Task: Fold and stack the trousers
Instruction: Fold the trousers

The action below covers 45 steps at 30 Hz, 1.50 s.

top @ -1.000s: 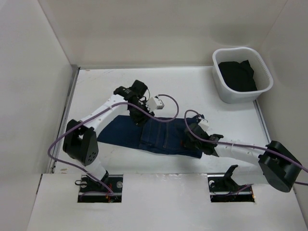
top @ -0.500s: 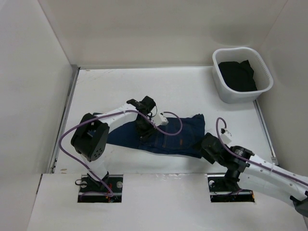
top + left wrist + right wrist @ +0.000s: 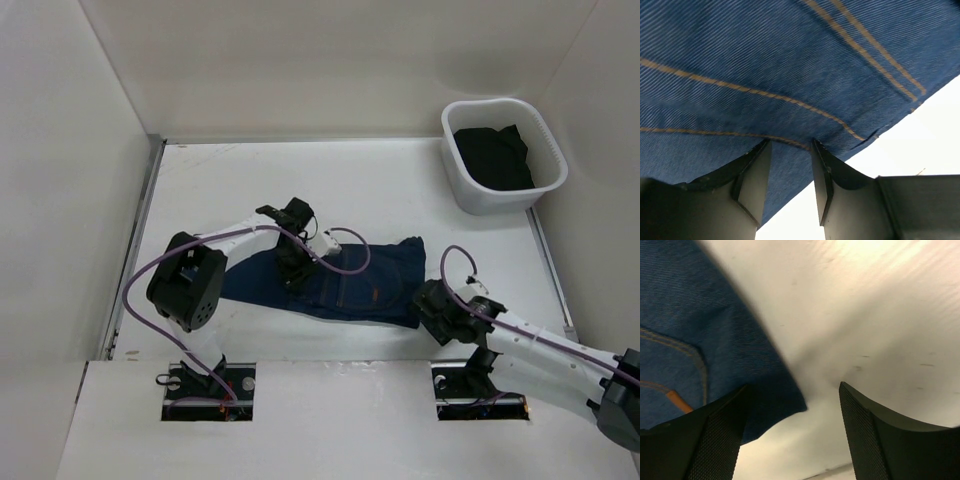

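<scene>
A: So, how far along is the folding?

B: Partway, I'd judge. The jeans (image 3: 345,285) lie flat across the middle of the table (image 3: 400,190), and they look doubled over, with an upper layer covering a darker one that pokes out on the left. More folds seem needed before the bundle is compact, and no stacking has been done.

A: And the arms?

B: The left gripper (image 3: 290,268) is down on the denim near the left end of the upper layer. Its fingers (image 3: 755,175) stand a little apart, tips against the cloth by a tan seam (whether they nip any fabric, I cannot tell). The right gripper (image 3: 792,387) is spread wide just above the jeans' near right corner, one finger over denim and the other over bare table, holding nothing.

A: Where would a stack go?

B: Hard to say. A white basket (image 3: 548,150) sits at the far right corner, well apart from the jeans, with dark cloth (image 3: 490,158) bunched inside.

A: The surroundings?

B: The tabletop is smooth and white with a few faint scuffs, and plain white walls (image 3: 300,60) close it in on three sides.
</scene>
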Tool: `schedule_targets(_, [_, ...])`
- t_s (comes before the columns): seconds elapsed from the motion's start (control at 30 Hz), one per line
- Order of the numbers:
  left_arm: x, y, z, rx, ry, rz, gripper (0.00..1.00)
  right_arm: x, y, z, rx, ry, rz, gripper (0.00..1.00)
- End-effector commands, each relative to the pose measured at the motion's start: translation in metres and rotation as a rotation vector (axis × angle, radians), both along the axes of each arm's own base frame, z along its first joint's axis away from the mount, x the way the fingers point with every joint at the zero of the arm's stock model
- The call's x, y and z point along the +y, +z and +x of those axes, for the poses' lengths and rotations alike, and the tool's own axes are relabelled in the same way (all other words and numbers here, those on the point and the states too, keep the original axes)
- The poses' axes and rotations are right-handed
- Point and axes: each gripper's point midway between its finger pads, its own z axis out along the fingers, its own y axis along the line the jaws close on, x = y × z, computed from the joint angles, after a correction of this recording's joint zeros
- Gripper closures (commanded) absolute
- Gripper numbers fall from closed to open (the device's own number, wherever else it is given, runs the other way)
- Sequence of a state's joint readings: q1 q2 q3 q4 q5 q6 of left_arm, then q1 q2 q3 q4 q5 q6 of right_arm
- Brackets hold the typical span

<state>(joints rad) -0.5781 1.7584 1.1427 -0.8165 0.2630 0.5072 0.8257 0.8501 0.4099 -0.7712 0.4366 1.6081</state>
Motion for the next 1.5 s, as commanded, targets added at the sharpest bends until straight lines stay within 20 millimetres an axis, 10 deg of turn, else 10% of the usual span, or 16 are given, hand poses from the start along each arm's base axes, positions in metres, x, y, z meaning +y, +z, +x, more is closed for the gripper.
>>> schedule_targets(0.0, [0.005, 0.002, 0.006, -0.018, 0.003, -0.016, 0.64, 0.031, 0.011, 0.014, -0.042, -0.001, 0.146, 0.25])
schedule_targets(0.23, [0.017, 0.003, 0.015, -0.032, 0.019, -0.013, 0.64, 0.035, -0.010, 0.001, 0.007, -0.037, 0.195, 0.41])
schedule_targets(0.4, [0.021, 0.002, 0.018, -0.034, 0.029, -0.010, 0.64, 0.036, -0.009, 0.001, 0.003, -0.034, 0.205, 0.98])
schedule_targets(0.87, [0.063, 0.081, 0.060, -0.224, 0.194, -0.105, 0.51, -0.033, 0.106, 0.052, -0.271, 0.155, -0.139, 1.00])
schedule_targets(1.13, [0.168, 0.030, 0.053, -0.123, 0.445, 0.133, 0.54, -0.020, 0.182, 0.092, -0.384, 0.465, -0.437, 1.00])
schedule_targets(1.47, [0.196, -0.015, 0.046, -0.003, 0.549, 0.220, 0.58, 0.020, 0.221, 0.108, -0.514, 0.773, -0.482, 1.00])
